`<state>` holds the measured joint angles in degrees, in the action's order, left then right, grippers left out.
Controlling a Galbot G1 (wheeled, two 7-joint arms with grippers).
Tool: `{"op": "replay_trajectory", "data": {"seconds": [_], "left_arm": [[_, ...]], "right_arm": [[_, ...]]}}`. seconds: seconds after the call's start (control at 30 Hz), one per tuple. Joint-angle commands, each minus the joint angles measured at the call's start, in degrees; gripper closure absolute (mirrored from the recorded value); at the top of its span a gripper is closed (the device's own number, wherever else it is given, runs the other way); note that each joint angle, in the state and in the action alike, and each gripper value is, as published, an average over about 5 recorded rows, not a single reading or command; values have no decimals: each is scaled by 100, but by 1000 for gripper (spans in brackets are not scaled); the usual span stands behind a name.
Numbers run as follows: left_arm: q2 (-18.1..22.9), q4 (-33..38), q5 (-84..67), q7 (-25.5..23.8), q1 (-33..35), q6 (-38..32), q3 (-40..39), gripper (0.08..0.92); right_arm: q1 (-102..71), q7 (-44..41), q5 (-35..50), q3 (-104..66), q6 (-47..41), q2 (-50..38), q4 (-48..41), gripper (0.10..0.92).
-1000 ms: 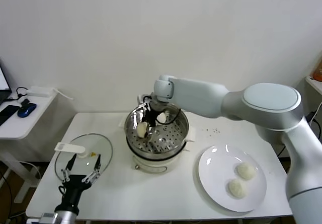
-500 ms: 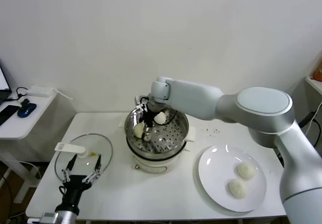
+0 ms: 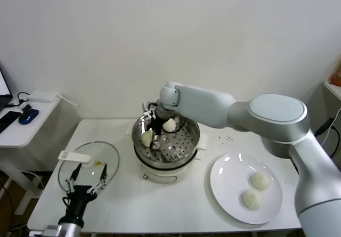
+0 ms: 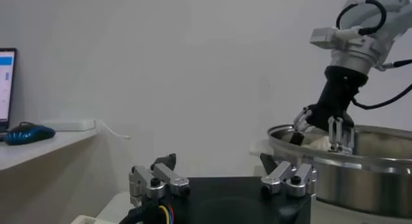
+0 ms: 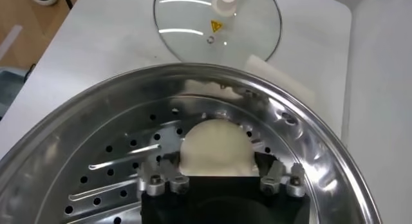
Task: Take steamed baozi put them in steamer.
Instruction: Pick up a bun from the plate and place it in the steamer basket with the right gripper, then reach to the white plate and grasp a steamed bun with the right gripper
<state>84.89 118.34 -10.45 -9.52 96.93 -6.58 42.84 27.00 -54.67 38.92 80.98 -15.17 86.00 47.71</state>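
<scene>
The steamer [image 3: 166,144] is a shiny perforated basket on a white base at the table's middle. My right gripper [image 3: 155,137] reaches down into its left half. In the right wrist view an off-white baozi [image 5: 215,148] rests on the perforated floor [image 5: 109,174] between the spread fingers [image 5: 158,177]; the gripper [image 5: 217,172] is open around it. The head view shows that baozi [image 3: 146,138] and a second one [image 3: 169,124] inside the basket. Two more baozi [image 3: 260,180] [image 3: 250,198] lie on the white plate [image 3: 229,178]. My left gripper [image 3: 85,179] is parked open at the front left.
A glass lid [image 3: 80,165] with a white knob lies flat on the table left of the steamer, under the left gripper. A side desk with a mouse [image 3: 26,115] stands at the far left. The left wrist view shows the steamer rim [image 4: 341,161] ahead.
The right gripper moved slightly left and down inside the steamer with the baozi, then spread its fingers and let it go. The left arm has not moved.
</scene>
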Motion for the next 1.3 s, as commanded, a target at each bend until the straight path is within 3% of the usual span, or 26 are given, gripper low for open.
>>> {"op": "replay_trajectory", "data": {"seconds": [0.03, 0.33, 0.6, 0.93, 1.3], "left_arm": [[-2, 10, 6, 2, -2, 3, 7, 177], [3, 42, 14, 2, 16, 3, 2, 177], [1, 98, 26, 8, 45, 3, -24, 177], [-11, 188, 115, 127, 97, 11, -76, 177], [43, 243, 148, 145, 277, -25, -74, 177]], "right_arm": [[137, -105, 76, 34, -5, -87, 84, 204], [905, -236, 753, 348, -24, -788, 940, 203], [2024, -460, 1026, 867, 207, -2191, 2397, 203], [2817, -963, -481, 1690, 812, -4244, 4416, 203], [2277, -983, -1604, 1991, 846, -5692, 4840, 203]]}}
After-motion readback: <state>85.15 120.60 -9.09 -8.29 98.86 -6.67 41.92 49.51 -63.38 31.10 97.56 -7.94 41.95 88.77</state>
